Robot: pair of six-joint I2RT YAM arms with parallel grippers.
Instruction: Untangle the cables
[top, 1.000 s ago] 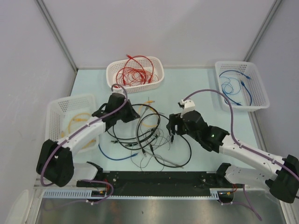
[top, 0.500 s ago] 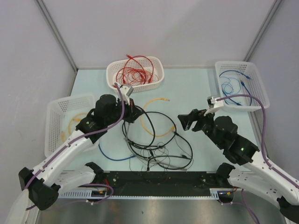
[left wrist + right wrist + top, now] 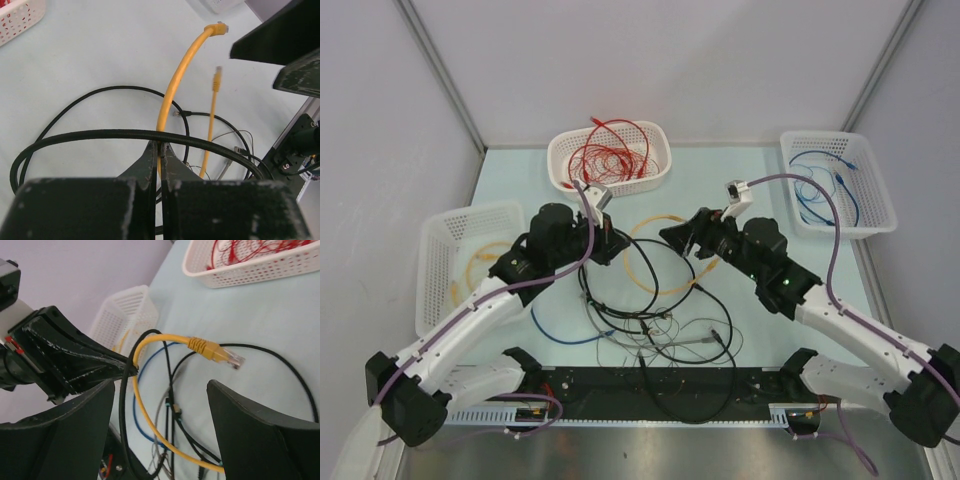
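Observation:
A tangle of black, grey and yellow cables (image 3: 650, 315) lies mid-table. My left gripper (image 3: 616, 247) is shut on the yellow cable (image 3: 632, 268). In the left wrist view the jaws (image 3: 161, 150) pinch this cable (image 3: 172, 90), and a thick black cable (image 3: 100, 134) crosses just past the tips. My right gripper (image 3: 670, 234) is open and empty, close to the right of the left one. In the right wrist view its fingers (image 3: 65, 435) stand wide apart around the yellow plug end (image 3: 215, 352), without touching it. The left gripper (image 3: 80, 365) shows there holding the yellow cable.
A white basket of red cables (image 3: 610, 155) stands at the back. A basket with blue cables (image 3: 835, 185) is at the right and one with yellow cables (image 3: 470, 265) at the left. A loose blue cable (image 3: 565, 338) lies near the left. A black loop (image 3: 685, 395) hangs over the near rail.
My right gripper has swung left, close to the left gripper and the yellow plug. A black loop has slid over the near rail. The left gripper has kept the yellow cable.

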